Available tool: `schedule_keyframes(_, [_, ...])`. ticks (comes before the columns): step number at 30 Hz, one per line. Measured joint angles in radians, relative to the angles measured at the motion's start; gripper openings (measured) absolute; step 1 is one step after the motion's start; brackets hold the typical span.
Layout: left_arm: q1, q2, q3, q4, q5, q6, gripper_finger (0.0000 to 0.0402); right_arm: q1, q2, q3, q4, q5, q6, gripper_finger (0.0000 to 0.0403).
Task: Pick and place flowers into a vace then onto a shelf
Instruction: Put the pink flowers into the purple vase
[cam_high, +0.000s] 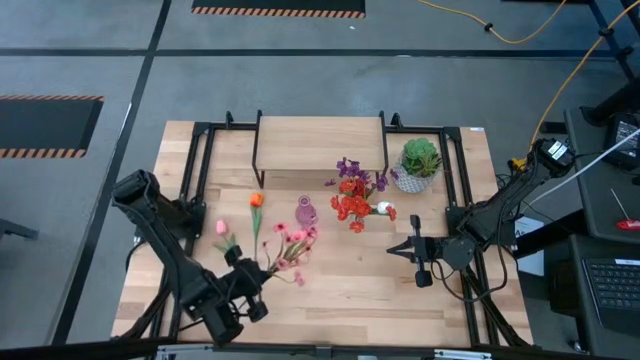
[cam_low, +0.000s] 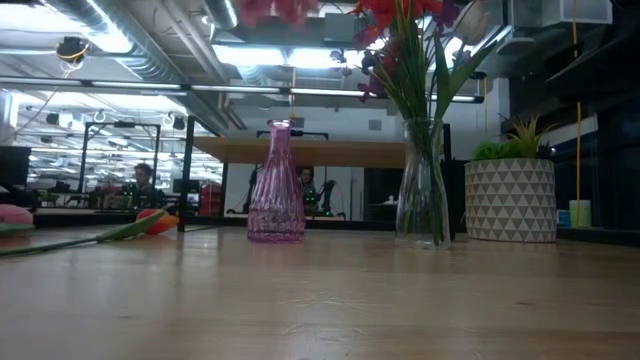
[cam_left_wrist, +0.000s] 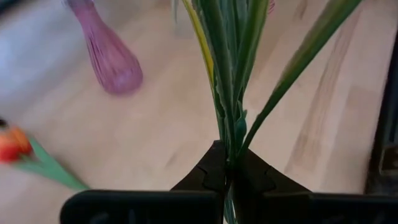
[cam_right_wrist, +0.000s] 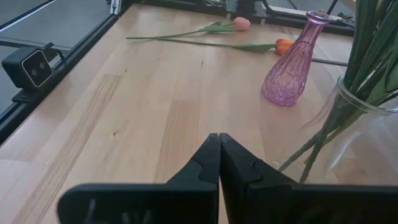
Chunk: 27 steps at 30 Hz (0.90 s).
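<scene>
The left pincer (cam_high: 262, 285) grips green flower stems (cam_left_wrist: 229, 74) near the table's (cam_high: 340, 285) seven-o'clock edge; the right pincer (cam_high: 416, 252), pressed closed on nothing, waits at four o'clock, bare wood between them. The pink vase (cam_high: 306, 212) stands empty mid-table, the clear vase (cam_low: 422, 185) holds red and purple flowers (cam_high: 355, 195), two tulips (cam_high: 255, 205) lie at nine o'clock, and the shelf (cam_high: 320, 140) is at twelve.

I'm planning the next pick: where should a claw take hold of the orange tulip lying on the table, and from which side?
Grip the orange tulip partway along its thin green stem, not the bloom. It lies flat on the table, so come straight down from above with the claw fingers straddling the stem; the pink vase beside it leaves room.
</scene>
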Motion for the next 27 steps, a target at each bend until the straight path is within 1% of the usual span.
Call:
schedule_keyframes(2, [-0.009, 0.000, -0.003, 0.001, -0.062, 0.006, 0.0004, 0.000, 0.000, 0.000, 0.000, 0.000, 0.000, 0.0004])
schedule_keyframes(3, [-0.011, -0.001, -0.009, 0.000, -0.075, 0.006, 0.0004, 0.000, 0.000, 0.000, 0.000, 0.000, 0.000, 0.0004])
schedule_keyframes(9, [-0.007, -0.002, -0.067, 0.008, -0.123, -0.041, 0.0004, 0.000, 0.000, 0.000, 0.000, 0.000, -0.001, 0.0004])
schedule_keyframes(14, [0.021, -0.003, -0.122, 0.056, -0.128, -0.043, 0.0004, 0.000, 0.000, 0.000, 0.001, 0.000, -0.002, 0.0004])
schedule_keyframes(17, [0.039, -0.005, -0.131, 0.125, -0.115, 0.041, 0.0003, 0.000, 0.000, 0.000, 0.001, 0.000, -0.008, 0.0004])
schedule_keyframes(23, [0.077, -0.032, -0.132, 0.275, -0.080, 0.267, 0.0003, 0.000, 0.000, 0.000, 0.010, 0.000, -0.029, 0.0004])
schedule_keyframes(27, [0.118, -0.062, -0.132, 0.348, -0.052, 0.425, 0.0003, 0.000, 0.000, 0.000, 0.010, 0.000, -0.030, 0.0004])
